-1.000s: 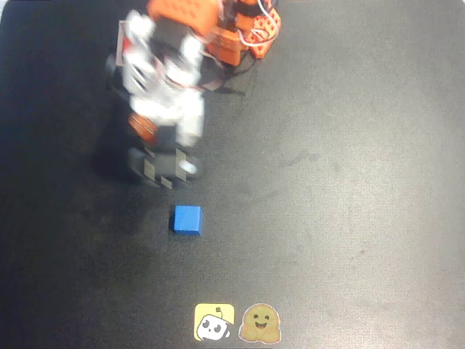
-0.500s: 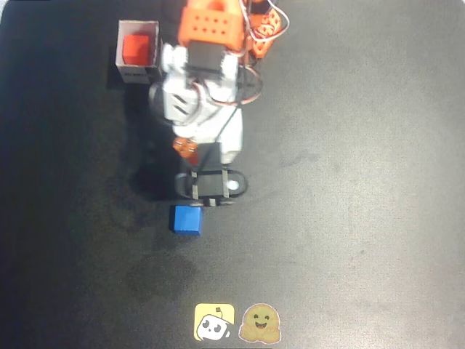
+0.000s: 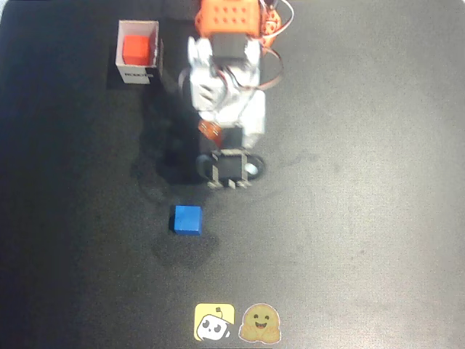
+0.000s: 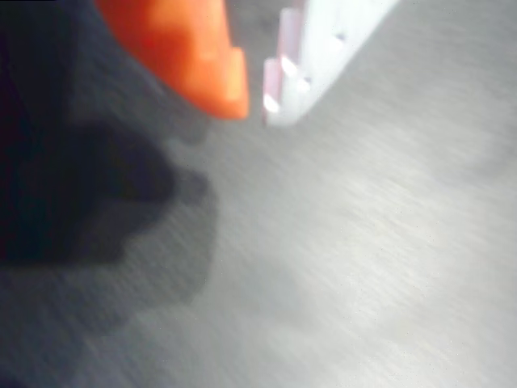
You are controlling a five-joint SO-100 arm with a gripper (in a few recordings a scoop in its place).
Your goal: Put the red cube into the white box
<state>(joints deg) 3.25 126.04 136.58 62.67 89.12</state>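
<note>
The red cube (image 3: pixel 133 50) sits in the white box (image 3: pixel 138 74), well up-left of the empty pincer (image 3: pixel 230 184), whose fingers stand slightly apart; it looks light, stiff, best gripped across flat sides.

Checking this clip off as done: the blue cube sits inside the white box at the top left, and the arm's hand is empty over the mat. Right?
Not quite. In the overhead view the red cube is inside the white box; the blue cube lies on the mat. The rest holds: the hand carries nothing.
</note>
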